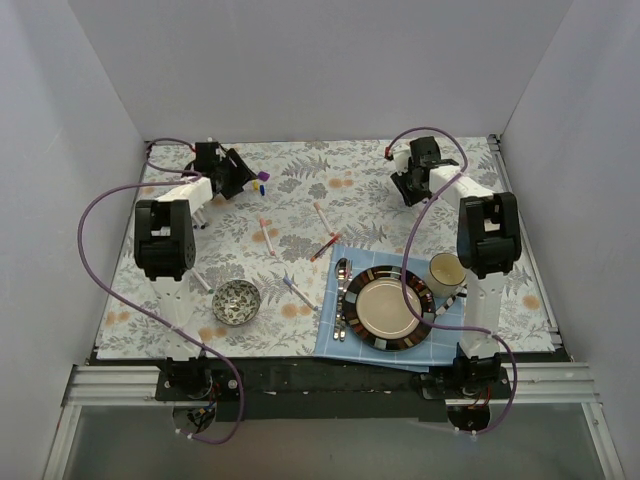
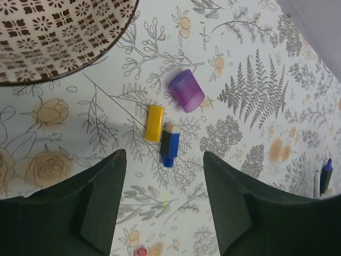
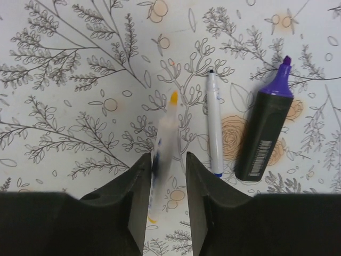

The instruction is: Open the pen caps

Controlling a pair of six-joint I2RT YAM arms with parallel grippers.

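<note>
Together: purple cap [image 2: 186,90], yellow cap [image 2: 154,123], blue cap [image 2: 170,145].

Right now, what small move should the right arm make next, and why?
Probably lift the right gripper straight up and away. The yellow-tipped pen between its jaws looks blurred and loose, with its tip already bare. It sits next to the thin white pen and the thick purple marker, both uncapped too, so this pen seems finished.

Plate [image 1: 388,308]: on the cloth [image 1: 330,347], lower right of the top view.
Cutlery [image 1: 342,300]: on the cloth, just left of the plate.
Cup [image 1: 446,270]: at the plate's upper right.
Bowl [image 1: 237,301]: lower left, apart from the cloth.
Pens [image 1: 268,236]: scattered mid-table, above bowl and cloth.
Caps [image 2: 170,143]: three close together, centre of the left wrist view.
</note>
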